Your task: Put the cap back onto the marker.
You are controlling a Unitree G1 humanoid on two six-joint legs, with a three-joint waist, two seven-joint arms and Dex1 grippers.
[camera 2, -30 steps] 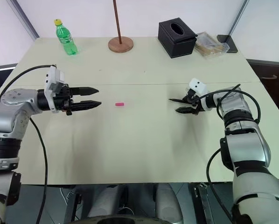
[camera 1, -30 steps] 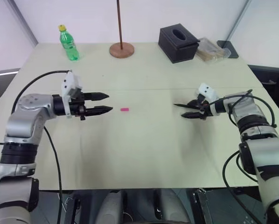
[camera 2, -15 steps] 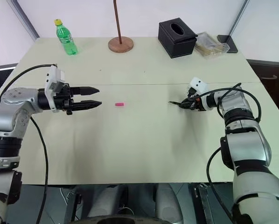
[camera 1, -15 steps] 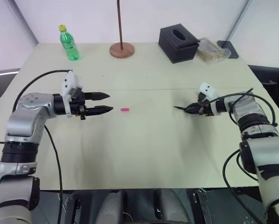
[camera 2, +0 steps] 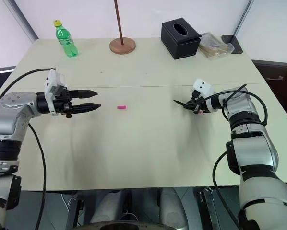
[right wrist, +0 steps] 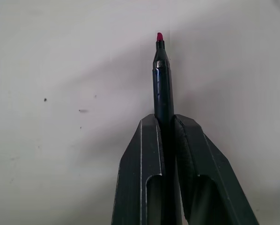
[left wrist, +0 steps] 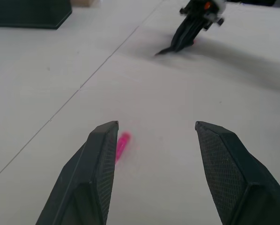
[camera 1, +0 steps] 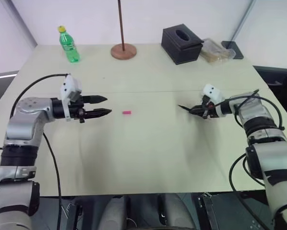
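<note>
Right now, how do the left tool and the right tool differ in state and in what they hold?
The left tool is open and empty; the right tool is shut on the marker, whose red tip sticks out past it. The left tool points at the cap, which lies loose on the table; the right tool has no cap near it. Both have two black fingers and point toward the table's middle.

Bare table (camera 1: pixel 148 143) lies between the cap (camera 1: pixel 126 112) and both arms.

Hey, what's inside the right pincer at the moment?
The right pincer is shut on the marker. Its black barrel and red tip stick out past the fingers, uncapped. The back end of the marker is hidden between them.
</note>
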